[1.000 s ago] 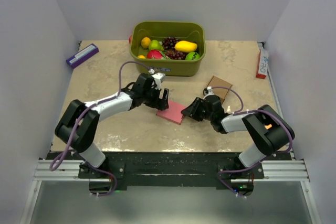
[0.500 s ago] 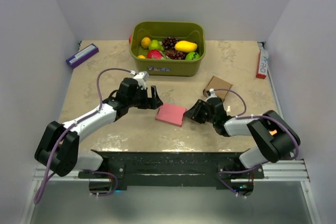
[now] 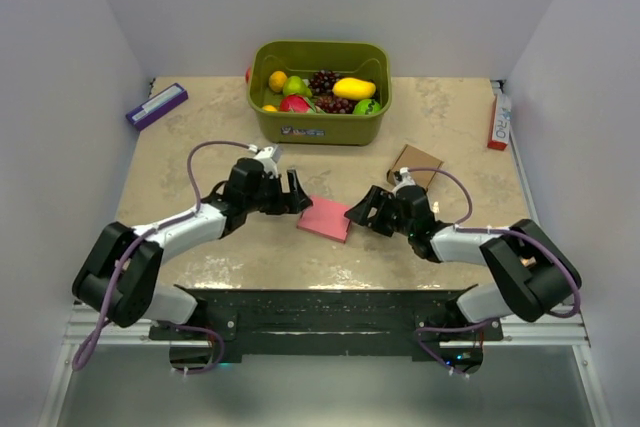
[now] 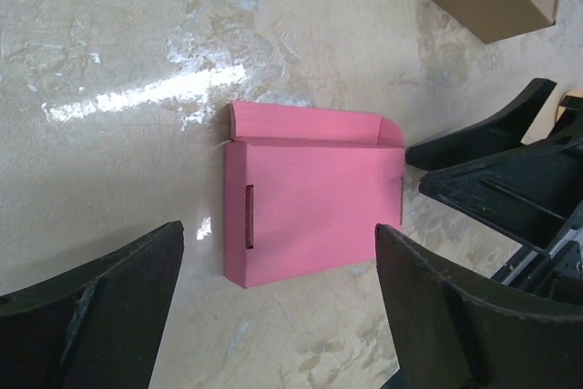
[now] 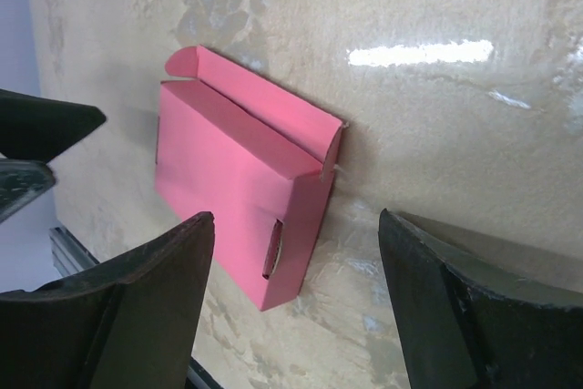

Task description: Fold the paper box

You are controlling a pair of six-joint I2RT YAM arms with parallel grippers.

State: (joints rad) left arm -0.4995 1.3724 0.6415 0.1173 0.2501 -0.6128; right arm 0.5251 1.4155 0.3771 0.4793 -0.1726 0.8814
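— Though spread wide, pinching nothing at the left gripper (image 3: 302,194); low over the table (image 3: 170,147), aimed rightward.
— Likewise parted and bare at the right gripper (image 3: 358,209); aimed leftward.
— And between them?
— Lying flat on the table between the two grippers, the paper box (image 3: 326,217); pink, one end flap open, a slot cut in a side; close by each gripper, contact impossible to judge.
— Farther out?
— Just behind the right gripper, a brown cardboard box (image 3: 417,166); at the far edge, a green bin (image 3: 340,127) of fruit (image 3: 355,88); far left, a purple box (image 3: 156,105); far right, a red-and-white packet (image 3: 499,119).
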